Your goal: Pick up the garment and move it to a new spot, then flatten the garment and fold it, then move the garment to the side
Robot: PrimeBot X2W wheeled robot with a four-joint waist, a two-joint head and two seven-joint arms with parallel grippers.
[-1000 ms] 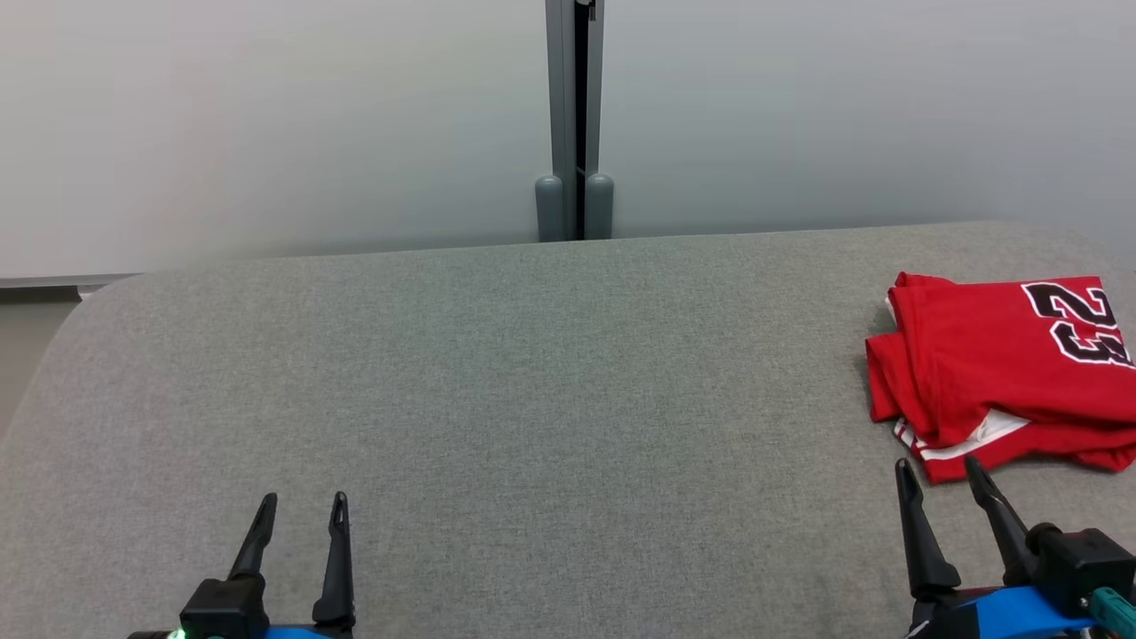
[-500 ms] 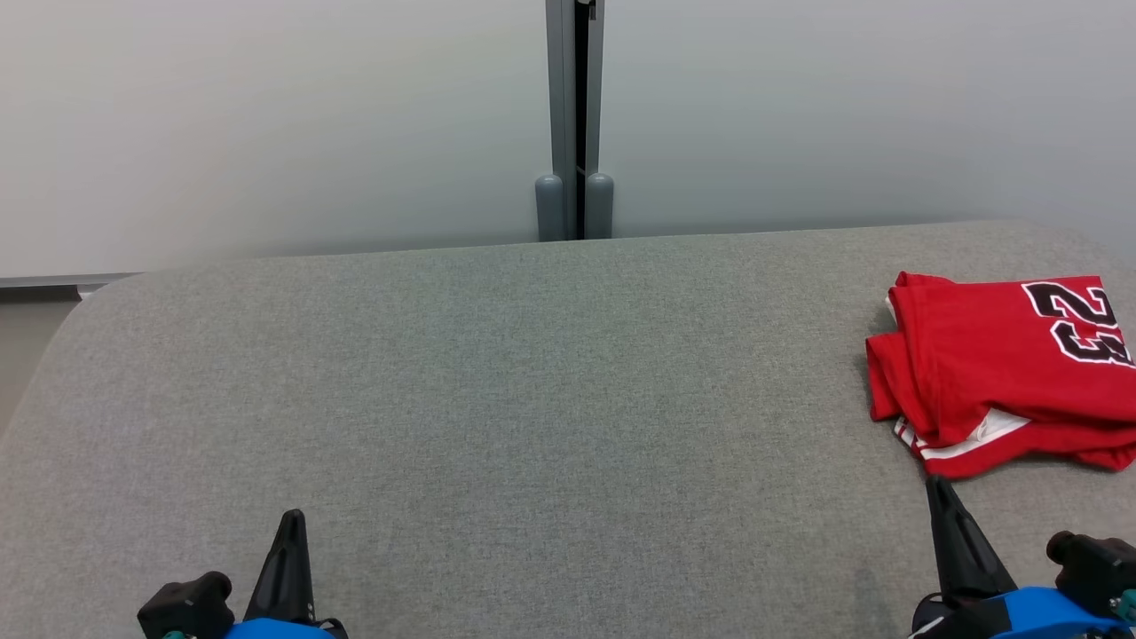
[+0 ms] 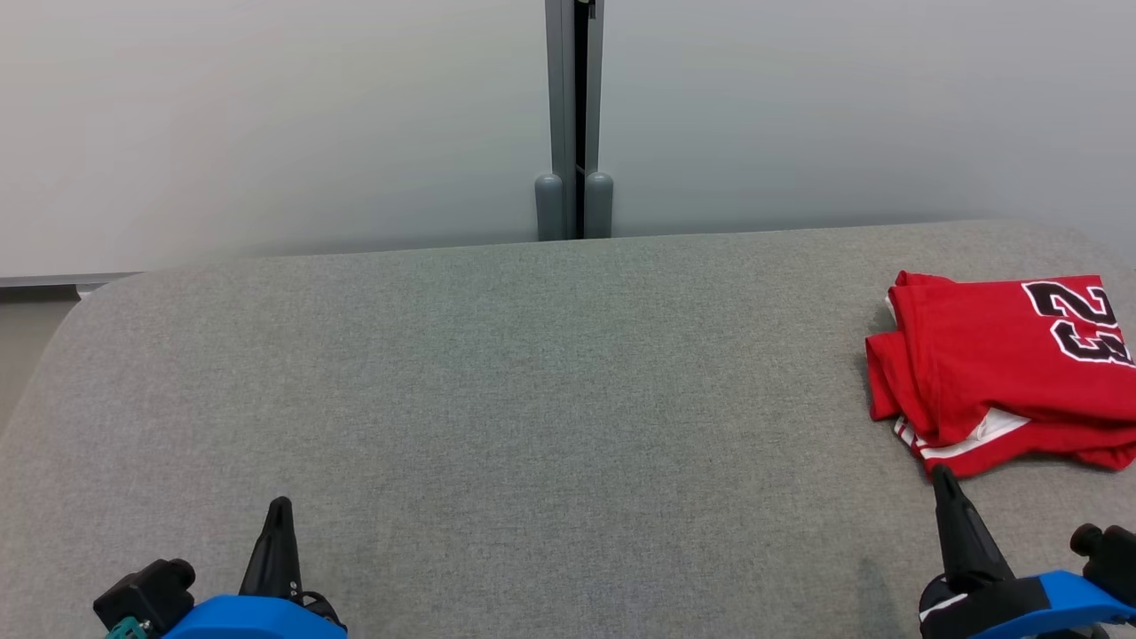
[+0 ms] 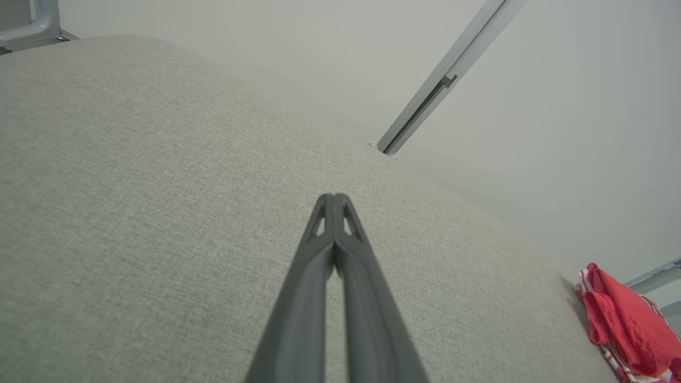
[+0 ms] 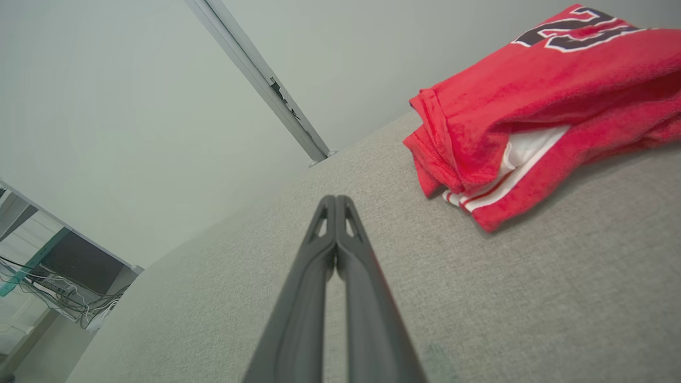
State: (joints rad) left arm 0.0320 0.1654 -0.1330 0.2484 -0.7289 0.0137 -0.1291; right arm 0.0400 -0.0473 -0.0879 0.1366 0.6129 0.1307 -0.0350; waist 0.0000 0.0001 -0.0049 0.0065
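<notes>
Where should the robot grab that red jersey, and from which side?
Probably the striped corner of the red jersey nearest the right gripper, where folded layers stand up off the grey cushion. Come from the robot's side, low, since that edge faces it.

Soft red cloth garment (image 3: 994, 373); coarse grey woven table (image 3: 497, 399).
</notes>
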